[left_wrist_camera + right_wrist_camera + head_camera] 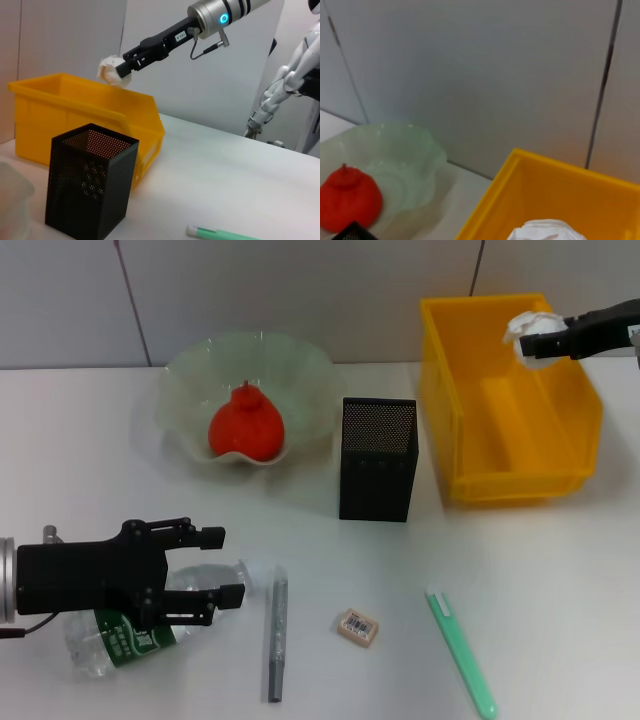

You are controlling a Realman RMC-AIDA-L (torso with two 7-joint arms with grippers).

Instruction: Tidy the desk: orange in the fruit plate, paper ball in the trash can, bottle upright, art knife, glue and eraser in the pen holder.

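Our right gripper (533, 340) clamps the white crumpled paper ball (527, 326) above the bright yellow rectangular plastic bin (520, 455), while our left gripper (222, 565) spreads its fingers over the lying clear plastic bottle (125, 635)

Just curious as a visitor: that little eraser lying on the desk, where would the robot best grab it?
Across its two long edges, coming straight down from above: the eraser lies flat and low, apart from the grey stick and green knife, so only its sides offer a grip.

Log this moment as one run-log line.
right gripper: holds paper ball above trash can | left gripper: open over lying bottle | orange: in fruit plate
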